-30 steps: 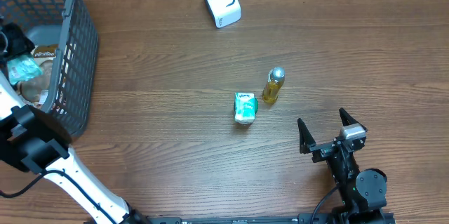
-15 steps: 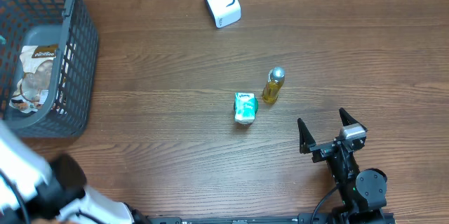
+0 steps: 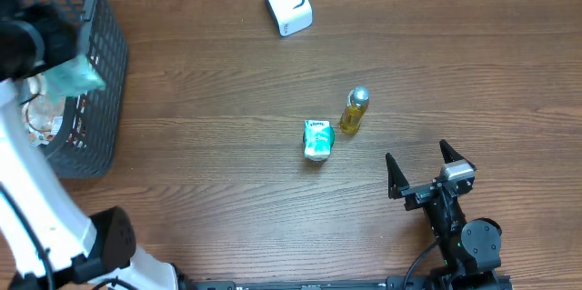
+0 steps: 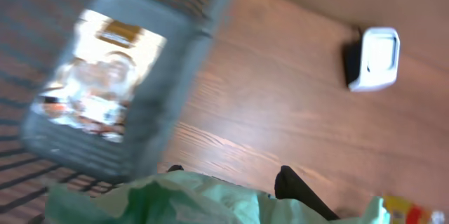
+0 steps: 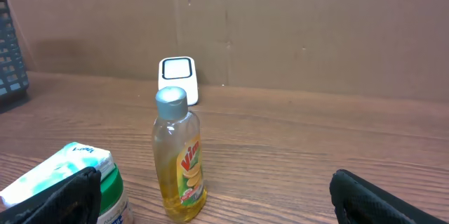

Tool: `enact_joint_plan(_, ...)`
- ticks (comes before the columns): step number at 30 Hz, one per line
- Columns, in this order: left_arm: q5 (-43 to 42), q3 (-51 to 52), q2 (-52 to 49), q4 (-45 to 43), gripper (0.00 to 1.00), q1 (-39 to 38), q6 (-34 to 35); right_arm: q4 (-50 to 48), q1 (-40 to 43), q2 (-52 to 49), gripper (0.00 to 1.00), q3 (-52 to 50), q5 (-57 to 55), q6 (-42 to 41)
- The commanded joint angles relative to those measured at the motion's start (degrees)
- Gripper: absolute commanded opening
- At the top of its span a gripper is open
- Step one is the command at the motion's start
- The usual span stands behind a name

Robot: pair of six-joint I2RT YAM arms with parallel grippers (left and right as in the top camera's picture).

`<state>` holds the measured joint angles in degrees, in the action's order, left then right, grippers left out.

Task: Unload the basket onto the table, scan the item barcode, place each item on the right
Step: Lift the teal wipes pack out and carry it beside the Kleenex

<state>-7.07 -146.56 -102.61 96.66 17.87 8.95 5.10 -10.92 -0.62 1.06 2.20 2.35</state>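
Close to me, my right end effector (image 3: 417,155) waits wide open and empty above the desk (image 3: 227,190), with no job yet I think, while my left end effector (image 4: 235,189) pinches the green packet (image 4: 196,199) over the basket (image 3: 105,81) rim, ready to go to the desk.

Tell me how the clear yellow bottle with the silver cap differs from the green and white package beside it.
The clear yellow bottle is see-through and liquid-filled; the green and white package is opaque. The bottle stands taller than the package. The bottle sits on the wooden table and the package on a round green container, close but not touching.
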Motion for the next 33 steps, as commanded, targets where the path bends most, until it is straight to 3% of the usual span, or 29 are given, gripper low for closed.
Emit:
enact_joint_plan(1,-0.9,2.62,-0.9,0.13,0.04,-5.92,1.46,-0.44,0.17,0.46,1.0,-0.59,0.07,0.31)
enact_joint_plan(9,0.0,14.14,-2.12,-0.83,0.06,-16.94,5.46,-0.42,0.17,0.46,1.0,-0.59,0.04,0.31)
enact_joint_plan(16,0.24,28.63,-2.12,-6.97,0.05,-25.92,7.67,-0.42,0.17,0.46,1.0,-0.59,0.04,0.31)
enact_joint_plan(29,13.75,60.24,-2.14,-37.59,0.08,-41.99,19.15,-0.42,0.17,0.46,1.0,-0.59,0.07,0.31)
enact_joint_plan(33,15.17,69.88,-2.19,-50.36,0.14,-45.48,20.46,-0.42,0.17,0.46,1.0,-0.59,0.04,0.31)
